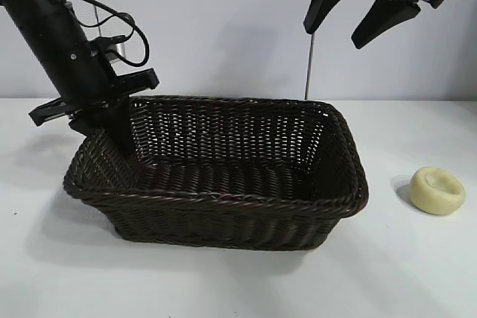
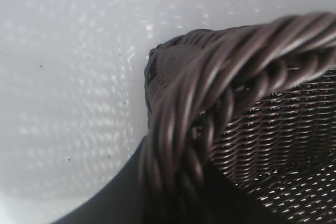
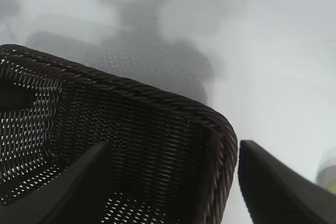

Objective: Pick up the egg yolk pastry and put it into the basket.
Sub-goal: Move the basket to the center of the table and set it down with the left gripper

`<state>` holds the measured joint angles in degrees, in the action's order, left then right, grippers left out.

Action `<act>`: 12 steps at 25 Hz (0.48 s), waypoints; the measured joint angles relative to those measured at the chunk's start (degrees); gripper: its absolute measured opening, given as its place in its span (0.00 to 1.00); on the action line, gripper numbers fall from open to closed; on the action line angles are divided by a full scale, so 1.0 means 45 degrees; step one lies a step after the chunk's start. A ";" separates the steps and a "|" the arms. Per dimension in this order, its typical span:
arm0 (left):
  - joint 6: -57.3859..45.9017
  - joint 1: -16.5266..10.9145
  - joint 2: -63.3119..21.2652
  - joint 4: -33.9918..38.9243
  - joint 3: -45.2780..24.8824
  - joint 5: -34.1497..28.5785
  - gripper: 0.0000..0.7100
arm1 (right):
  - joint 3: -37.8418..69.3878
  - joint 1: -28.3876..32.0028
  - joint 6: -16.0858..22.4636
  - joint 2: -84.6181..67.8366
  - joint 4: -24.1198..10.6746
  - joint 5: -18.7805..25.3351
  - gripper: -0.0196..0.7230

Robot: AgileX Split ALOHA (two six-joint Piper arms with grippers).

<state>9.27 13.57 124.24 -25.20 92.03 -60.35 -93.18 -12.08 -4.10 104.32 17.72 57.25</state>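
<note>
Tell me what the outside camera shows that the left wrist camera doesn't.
Only the outside view shows the egg yolk pastry on the table, right of the basket, the left gripper at the basket's left end, and the right gripper raised and open. Only the left wrist view shows the braided rim corner up close. Both show basket and white table.

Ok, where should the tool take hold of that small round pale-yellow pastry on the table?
Grip the small round pale-yellow pastry across its curved side wall, coming straight down from above. It lies flat, dimpled top up, clear of the dark brown woven wicker basket, so both sides look open.
</note>
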 joint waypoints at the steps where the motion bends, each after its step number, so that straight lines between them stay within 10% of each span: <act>1: 0.0000 0.0000 0.0000 -0.0022 0.0000 0.0005 0.24 | 0.0000 0.0000 0.0000 0.0000 0.0000 0.0000 0.69; 6: 0.0000 0.0000 -0.0046 -0.0130 0.0082 -0.0008 0.63 | 0.0000 0.0000 0.0000 0.0000 0.0000 0.0000 0.69; 12: 0.0000 0.0000 -0.0918 0.0117 0.0082 -0.0164 0.72 | 0.0000 0.0000 0.0000 0.0000 0.0000 0.0014 0.69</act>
<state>9.27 13.57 120.11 -24.67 92.40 -61.09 -93.18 -12.08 -4.10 104.32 17.72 57.31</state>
